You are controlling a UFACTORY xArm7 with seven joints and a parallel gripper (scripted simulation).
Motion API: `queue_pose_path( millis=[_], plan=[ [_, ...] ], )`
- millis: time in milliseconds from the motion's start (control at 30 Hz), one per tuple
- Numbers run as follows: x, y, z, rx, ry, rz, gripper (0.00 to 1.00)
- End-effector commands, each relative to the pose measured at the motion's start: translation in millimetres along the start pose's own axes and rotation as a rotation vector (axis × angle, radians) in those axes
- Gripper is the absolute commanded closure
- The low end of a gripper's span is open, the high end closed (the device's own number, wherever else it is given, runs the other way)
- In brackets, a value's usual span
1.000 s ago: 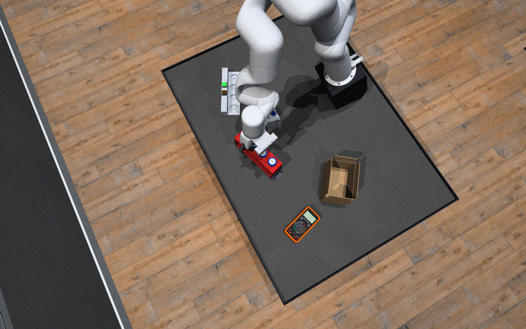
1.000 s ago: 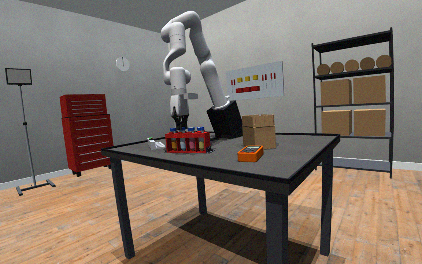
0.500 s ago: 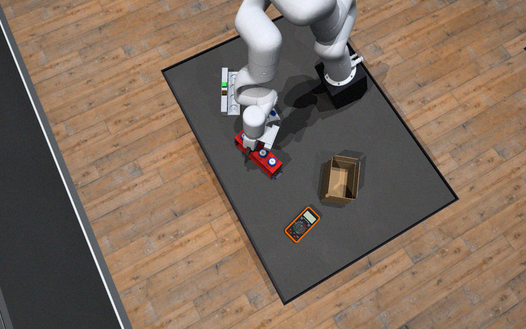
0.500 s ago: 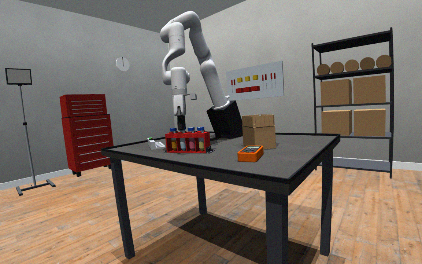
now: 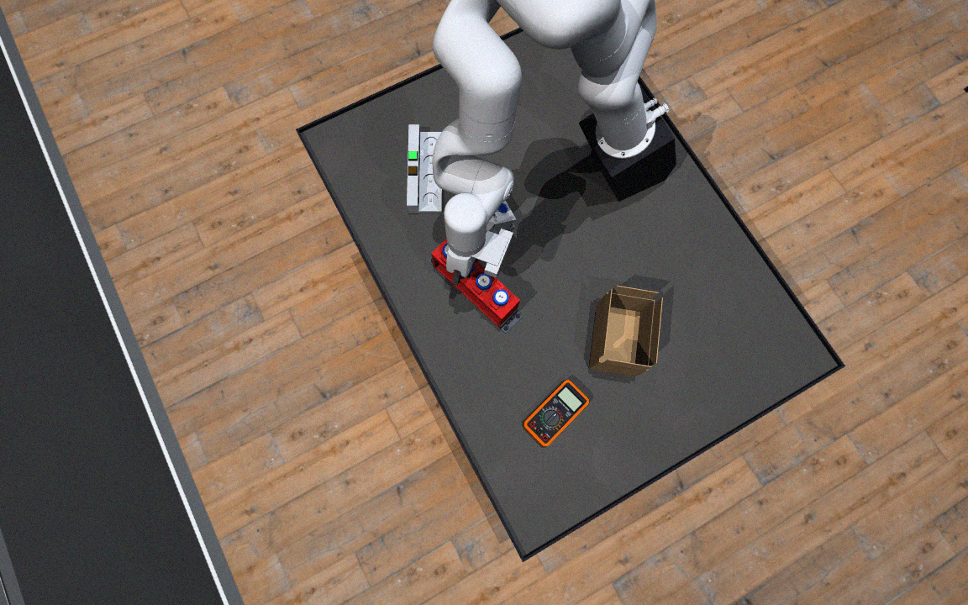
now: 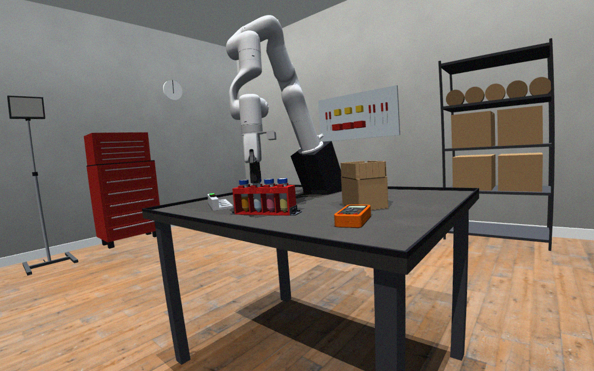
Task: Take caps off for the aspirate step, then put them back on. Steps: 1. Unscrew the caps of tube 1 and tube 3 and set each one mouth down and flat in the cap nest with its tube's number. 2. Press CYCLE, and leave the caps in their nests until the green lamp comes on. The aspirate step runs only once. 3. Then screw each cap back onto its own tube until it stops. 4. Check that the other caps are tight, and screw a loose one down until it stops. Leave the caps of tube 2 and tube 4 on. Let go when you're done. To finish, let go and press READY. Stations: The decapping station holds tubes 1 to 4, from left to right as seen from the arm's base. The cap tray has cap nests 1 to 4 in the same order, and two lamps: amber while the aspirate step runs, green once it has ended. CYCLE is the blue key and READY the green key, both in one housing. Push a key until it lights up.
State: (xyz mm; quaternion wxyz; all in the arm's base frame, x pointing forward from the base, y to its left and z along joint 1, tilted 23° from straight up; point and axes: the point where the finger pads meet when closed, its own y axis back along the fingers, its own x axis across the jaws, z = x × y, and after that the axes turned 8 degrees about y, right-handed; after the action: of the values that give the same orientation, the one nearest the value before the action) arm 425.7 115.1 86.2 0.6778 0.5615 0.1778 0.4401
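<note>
The red decapping station [image 5: 504,311] [image 6: 264,204] stands near the table's left edge with four tubes. Blue caps sit on tube 1 [image 5: 501,297] [image 6: 282,181], tube 2 [image 5: 483,281] [image 6: 268,181] and tube 4 [image 6: 243,182]. My gripper [image 5: 463,270] [image 6: 254,179] points straight down over tube 3 and is shut on its cap, which the fingers mostly hide. The white cap tray [image 5: 413,187] [image 6: 218,203] lies beyond the station; its green lamp [image 5: 412,155] [image 6: 211,194] is lit, and no blue cap shows in the visible nests. The arm hides part of the key housing.
An open cardboard box [image 5: 627,331] [image 6: 363,184] stands right of the station. An orange multimeter [image 5: 555,412] [image 6: 352,215] lies near the front edge. The arm's black base block [image 5: 638,161] [image 6: 317,172] is at the back.
</note>
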Motion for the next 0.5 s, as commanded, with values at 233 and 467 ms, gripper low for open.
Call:
queue_pose_path(
  millis=[233,467],
  plan=[
    [0.7,0.2,0.7,-0.001,-0.233,0.002,1.0],
    [0.7,0.0,0.7,-0.001,-0.466,0.002,1.0]
  ],
)
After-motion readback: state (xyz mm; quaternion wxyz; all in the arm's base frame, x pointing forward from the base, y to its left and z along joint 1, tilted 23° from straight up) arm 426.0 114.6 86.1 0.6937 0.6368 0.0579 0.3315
